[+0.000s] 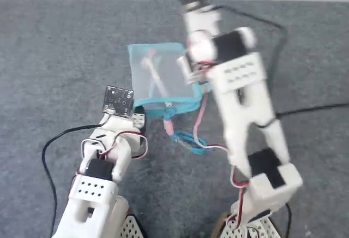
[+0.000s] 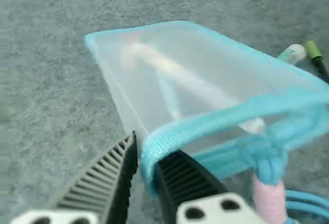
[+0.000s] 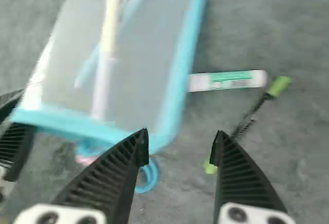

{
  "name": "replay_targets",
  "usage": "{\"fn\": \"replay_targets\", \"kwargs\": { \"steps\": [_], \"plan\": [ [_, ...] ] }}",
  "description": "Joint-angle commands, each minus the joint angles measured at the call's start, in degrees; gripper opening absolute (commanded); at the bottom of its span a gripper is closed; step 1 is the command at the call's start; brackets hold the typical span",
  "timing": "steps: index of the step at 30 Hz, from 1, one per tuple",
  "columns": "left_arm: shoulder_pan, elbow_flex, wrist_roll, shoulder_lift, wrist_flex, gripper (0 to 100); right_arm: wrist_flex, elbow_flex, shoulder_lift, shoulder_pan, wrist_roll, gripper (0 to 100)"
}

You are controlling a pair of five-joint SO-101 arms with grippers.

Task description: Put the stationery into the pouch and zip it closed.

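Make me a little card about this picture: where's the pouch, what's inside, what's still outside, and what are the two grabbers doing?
Pouch: see-through with blue trim, its open end held up off the grey surface
Inside: pens, seen through the side
Outside: white-and-green marker and green-capped pen, lying beside the pouch
Left gripper: shut on the pouch's blue rim
Right gripper: open, above the pouch's corner and the green-capped pen
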Motion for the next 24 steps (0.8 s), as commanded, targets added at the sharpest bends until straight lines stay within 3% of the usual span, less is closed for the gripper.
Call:
{"fn": "replay_targets", "kwargs": {
  "steps": [1, 7, 11, 24],
  "plan": [
    [-7.3, -3.4, 4.1, -0.4, -0.3, 1, 1.8, 4.7, -6.1, 7.2, -0.8, 20.2],
    [-0.8, -2.2, 0.6, -0.4, 0.1, 1, -8.0, 29.0, -6.1, 9.5, -0.7, 20.3],
    [-3.3, -2.2, 1.6, -0.4, 0.1, 1, -19.5, 42.6, -6.1, 9.2, -0.9, 20.3],
    [-2.9, -2.1, 1.3, -0.4, 0.1, 1, -33.2, 55.5, -6.0, 5.6, -4.3, 20.2]
  ]
}}
